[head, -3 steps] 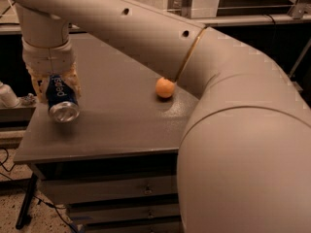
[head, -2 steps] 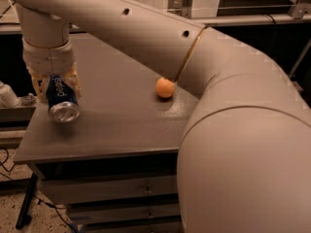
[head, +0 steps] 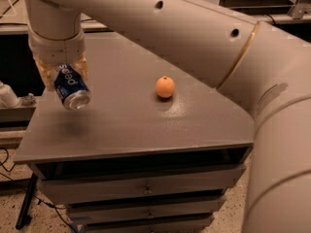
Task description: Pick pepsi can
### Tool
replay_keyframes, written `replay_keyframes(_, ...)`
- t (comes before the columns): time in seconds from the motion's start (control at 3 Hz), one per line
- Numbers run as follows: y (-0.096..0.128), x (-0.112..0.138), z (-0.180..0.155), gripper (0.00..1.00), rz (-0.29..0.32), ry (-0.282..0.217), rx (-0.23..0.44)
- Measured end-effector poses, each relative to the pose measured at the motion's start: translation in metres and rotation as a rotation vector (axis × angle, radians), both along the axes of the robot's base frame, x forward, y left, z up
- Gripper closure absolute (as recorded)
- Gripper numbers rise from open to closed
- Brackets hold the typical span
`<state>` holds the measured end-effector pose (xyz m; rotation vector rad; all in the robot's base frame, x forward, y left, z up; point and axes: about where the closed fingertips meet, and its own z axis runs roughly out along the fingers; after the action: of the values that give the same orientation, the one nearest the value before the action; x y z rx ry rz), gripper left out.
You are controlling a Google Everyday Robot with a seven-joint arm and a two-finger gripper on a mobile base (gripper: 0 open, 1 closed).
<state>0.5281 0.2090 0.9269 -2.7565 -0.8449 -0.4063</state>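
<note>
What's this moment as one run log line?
hand: shut on pepsi can | position: over left of table | can: tilted, off the surface | orange: resting mid-table

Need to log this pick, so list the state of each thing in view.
gripper: shut on the pepsi can, above the left part of the table.
pepsi can: held, tilted, silver end toward the camera, apparently lifted off the table.
orange fruit: resting on the table, apart from the gripper.
drawers: shut.
</note>
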Motion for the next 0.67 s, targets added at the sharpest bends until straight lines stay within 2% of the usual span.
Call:
replay_keyframes(0.33,0.002,0.006,0.021,1.0,0.126,-0.087,0.046)
replay_keyframes(0.67,0.011,0.017,0.027,1.0,0.245,-0.132,0.14)
